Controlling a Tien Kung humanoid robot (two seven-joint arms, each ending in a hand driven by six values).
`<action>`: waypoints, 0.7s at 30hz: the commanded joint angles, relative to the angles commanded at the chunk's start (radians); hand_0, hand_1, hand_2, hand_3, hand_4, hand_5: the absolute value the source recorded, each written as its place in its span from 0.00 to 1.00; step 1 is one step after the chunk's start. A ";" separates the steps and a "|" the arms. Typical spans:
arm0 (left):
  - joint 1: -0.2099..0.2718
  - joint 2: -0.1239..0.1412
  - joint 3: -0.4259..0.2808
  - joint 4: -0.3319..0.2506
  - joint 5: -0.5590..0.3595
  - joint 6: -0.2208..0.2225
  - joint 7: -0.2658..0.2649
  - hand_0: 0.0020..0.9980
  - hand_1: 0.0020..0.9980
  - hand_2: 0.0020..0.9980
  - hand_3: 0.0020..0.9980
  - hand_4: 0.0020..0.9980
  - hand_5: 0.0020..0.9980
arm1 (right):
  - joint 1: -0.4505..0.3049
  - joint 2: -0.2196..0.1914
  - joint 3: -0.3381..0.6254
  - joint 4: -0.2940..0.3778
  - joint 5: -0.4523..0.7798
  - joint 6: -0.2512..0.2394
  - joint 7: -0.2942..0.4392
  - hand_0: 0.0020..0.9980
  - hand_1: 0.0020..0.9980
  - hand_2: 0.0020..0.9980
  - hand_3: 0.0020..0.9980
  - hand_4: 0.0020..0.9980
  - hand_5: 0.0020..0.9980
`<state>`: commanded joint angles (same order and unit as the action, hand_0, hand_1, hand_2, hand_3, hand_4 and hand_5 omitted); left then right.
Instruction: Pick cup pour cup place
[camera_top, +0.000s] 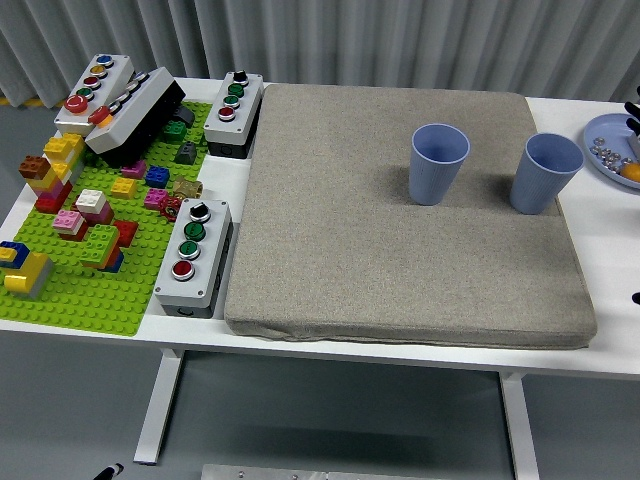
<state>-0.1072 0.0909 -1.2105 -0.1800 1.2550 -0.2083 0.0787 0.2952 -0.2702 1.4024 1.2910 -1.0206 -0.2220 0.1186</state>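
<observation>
Two blue ribbed cups stand upright on a grey mat (400, 250). The left cup (438, 163) is near the mat's far middle. The right cup (545, 173) is near the mat's far right corner. They stand apart, about a cup's width between them. I cannot see anything inside either cup. Only small black bits of my right arm (634, 112) show at the picture's right edge, beside the right cup. A small black tip of my left hand shows at the bottom edge, left of the middle.
A blue plate (604, 132) with small metal pieces and an orange thing sits at the far right. A green baseplate (100, 290) with loose bricks fills the left side. Grey button boxes (192, 256) (233, 112) (95, 92) stand beside it.
</observation>
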 joint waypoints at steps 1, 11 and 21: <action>0.000 0.000 0.000 0.000 0.000 0.000 0.000 0.83 0.81 0.88 0.83 0.63 0.99 | -0.006 -0.001 0.001 0.002 0.002 0.000 0.000 0.95 0.88 0.91 0.91 0.70 0.70; -0.004 -0.002 0.004 0.000 0.004 -0.002 0.000 0.83 0.81 0.88 0.83 0.63 0.99 | -0.079 -0.006 -0.018 0.026 0.009 0.004 0.007 0.95 0.87 0.91 0.91 0.75 0.54; -0.007 -0.005 0.009 0.000 0.002 -0.003 -0.001 0.83 0.81 0.88 0.82 0.63 0.99 | -0.129 0.009 -0.048 -0.027 0.002 0.045 0.030 0.92 0.88 0.95 0.95 0.82 0.18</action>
<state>-0.1142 0.0859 -1.2011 -0.1800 1.2573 -0.2115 0.0775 0.1663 -0.2612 1.3541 1.2644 -1.0190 -0.1769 0.1489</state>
